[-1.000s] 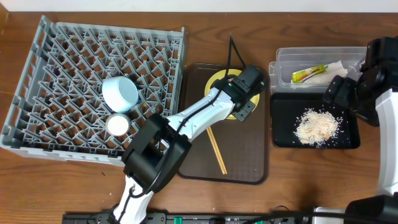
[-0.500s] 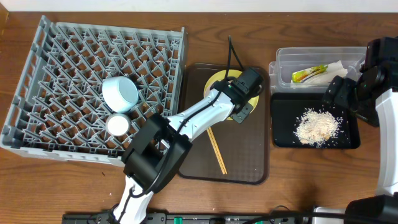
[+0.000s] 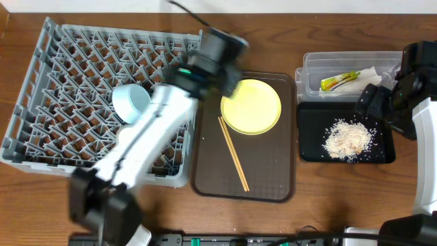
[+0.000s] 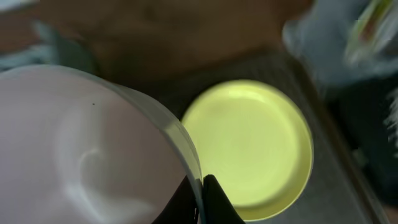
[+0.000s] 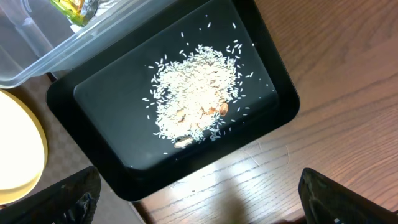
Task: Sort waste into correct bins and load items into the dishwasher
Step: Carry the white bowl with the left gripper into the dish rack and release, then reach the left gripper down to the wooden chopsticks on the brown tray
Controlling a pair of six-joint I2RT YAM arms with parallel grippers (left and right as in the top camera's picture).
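Note:
My left gripper (image 4: 200, 200) is shut on the rim of the white bowl (image 4: 81, 143) and holds it above the left edge of the pale-yellow plate (image 4: 255, 143). In the overhead view the left gripper (image 3: 224, 78) is blurred, between the grey dish rack (image 3: 68, 55) and the plate (image 3: 254, 106). The chopsticks (image 3: 233, 154) lie on the brown tray. The light-blue bowl (image 3: 130, 101) sits in the rack. My right gripper (image 5: 205, 208) is open and empty over the black tray (image 5: 112, 162) holding rice crumbs (image 5: 196, 87). The clear tub (image 3: 314, 65) holds the wrapper (image 3: 339, 80) and white paper (image 3: 365, 74).
The brown serving tray (image 3: 273, 171) lies between the rack and the bins. The black tray (image 3: 311, 147) with the crumbs (image 3: 348, 139) sits just in front of the clear tub. My left arm crosses the rack's right part. Bare wood runs along the table's front.
My left arm has swung up and to the left from the plate toward the rack, with the white bowl in its jaws. The plate is now uncovered. The right arm has not moved.

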